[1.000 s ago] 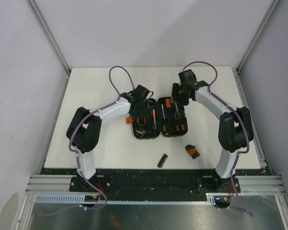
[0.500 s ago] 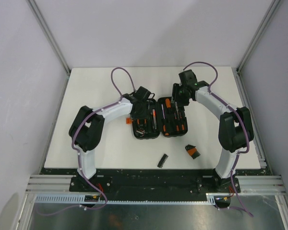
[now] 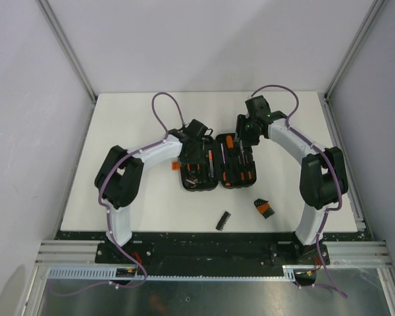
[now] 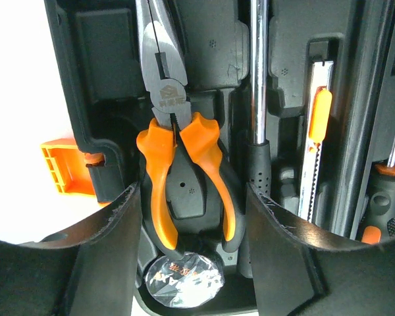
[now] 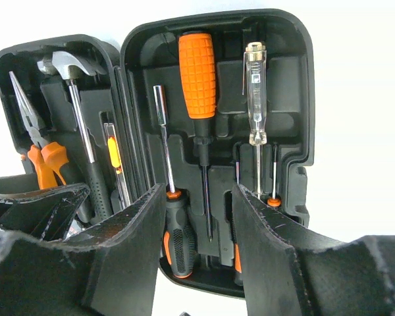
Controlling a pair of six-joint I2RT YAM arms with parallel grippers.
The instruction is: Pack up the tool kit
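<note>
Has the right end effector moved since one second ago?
No. The right end effector stays at the far right corner of the open tool kit.

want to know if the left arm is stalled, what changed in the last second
The left arm shifted slightly toward the case early on, its end effector closed around the pliers' handles, then held. Nothing was taken or let go. The right arm, the open case, the loose black strip and the black-and-orange piece stayed put.

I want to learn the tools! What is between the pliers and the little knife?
The hammer lies between the pliers and the knife. Its shaft shows clearly in the left wrist view.
</note>
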